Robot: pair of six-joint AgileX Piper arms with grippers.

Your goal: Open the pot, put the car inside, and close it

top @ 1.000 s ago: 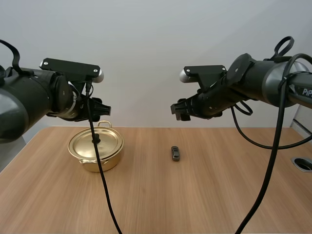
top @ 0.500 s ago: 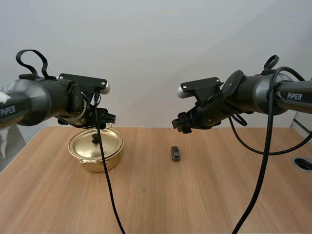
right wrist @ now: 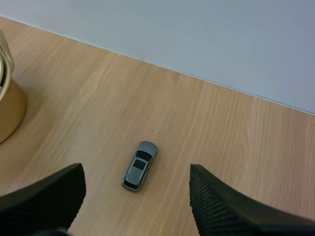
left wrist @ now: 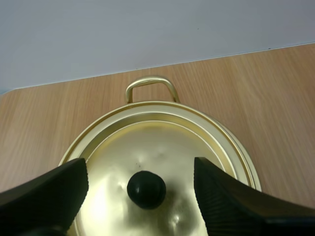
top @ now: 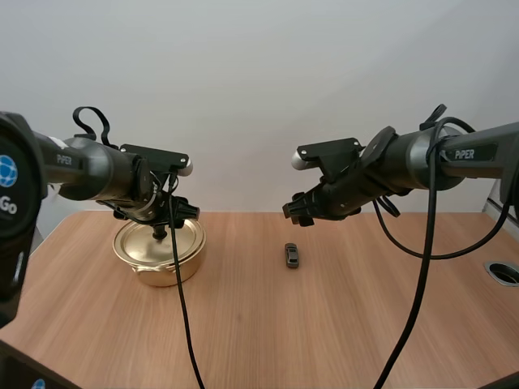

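My left gripper (top: 177, 212) is open, the two black fingers (left wrist: 51, 191) standing wide apart with their ribbed inner faces turned toward each other. It hangs right over the round gold metal pot (top: 162, 258), and the small round black knob (left wrist: 146, 189) sits in the gap between the fingers. Neither finger touches it as far as I can see. The knob is in the middle of the shiny gold lid (left wrist: 167, 142), which lies flat and closed on the pot's rim. Past the lid, on the far side of the pot, a thin gold loop handle (left wrist: 150, 87) sticks out (the near-side handle shows in the high view, pointing toward my bases).

My right gripper (top: 297, 209) is open too, fingers spread about as wide, holding nothing. It's up in the air to the right of the pot and well apart from it. From its wrist camera, the little grey toy car (right wrist: 139, 165) shows down between the two fingertips, well below them.

The car lies flat on the light wooden table (top: 340, 324), on its wheels, to the right of the pot with a clear stretch of bare wood between them. Its length runs roughly toward and away from my bases, and nothing touches it.
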